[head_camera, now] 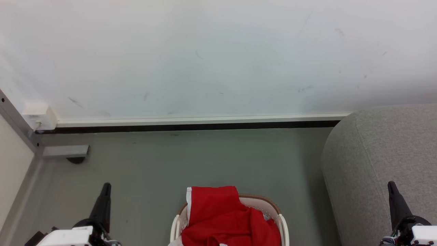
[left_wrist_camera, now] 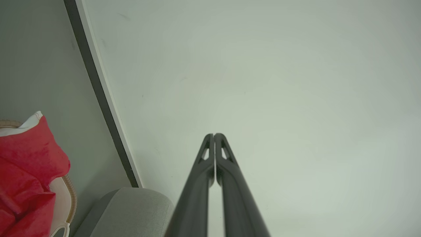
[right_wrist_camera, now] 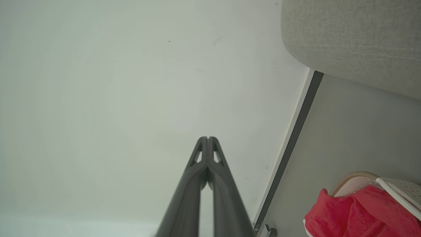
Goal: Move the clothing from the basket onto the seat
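Bright red clothing with a white trim band is heaped in the cream basket at the bottom centre of the head view, spilling over its far rim. The grey seat stands to the right of the basket. My left gripper points up at the lower left, apart from the basket, shut and holding nothing. My right gripper is at the lower right, in front of the seat, shut too. The left wrist view has the clothing, basket and seat; the right wrist view has the clothing, basket and seat.
A white wall with a dark baseboard runs behind the grey floor. At the far left stand a metal frame post, a small white box and a metal foot.
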